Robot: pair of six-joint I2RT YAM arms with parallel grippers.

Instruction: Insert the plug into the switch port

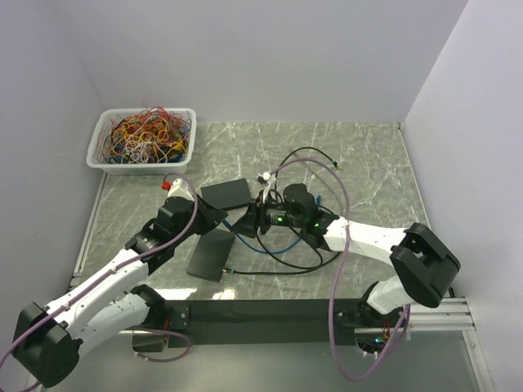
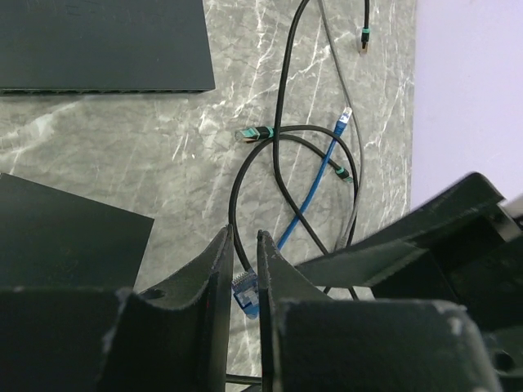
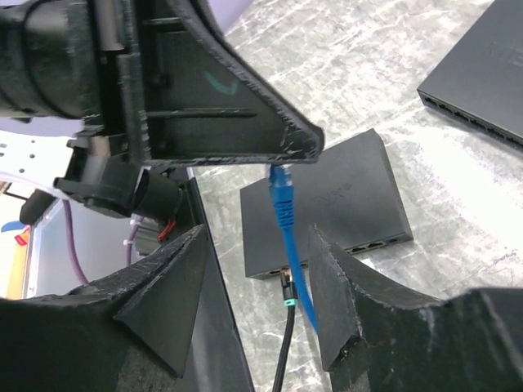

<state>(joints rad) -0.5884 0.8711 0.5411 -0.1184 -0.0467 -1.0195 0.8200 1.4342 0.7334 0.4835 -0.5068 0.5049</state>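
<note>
My left gripper (image 2: 243, 245) is shut on the blue plug (image 2: 246, 294), whose blue cable (image 2: 315, 188) trails away across the marble top. In the right wrist view that plug (image 3: 280, 186) hangs from the left gripper's fingers (image 3: 245, 122), just above and between the fingers of my right gripper (image 3: 257, 237). The right gripper is open, and the cable runs down through its gap close to one finger. Beyond lies a black switch (image 3: 327, 204) with its port face towards me and a black cable (image 3: 288, 294) plugged into it. From above, both grippers (image 1: 222, 216) (image 1: 257, 216) meet between the two switches (image 1: 211, 255) (image 1: 225, 193).
A white basket (image 1: 96, 159) full of tangled cables stands at the back left. Loose black, grey and blue cables with green-booted plugs (image 2: 255, 133) lie in loops right of the switches. Walls close in the table on three sides.
</note>
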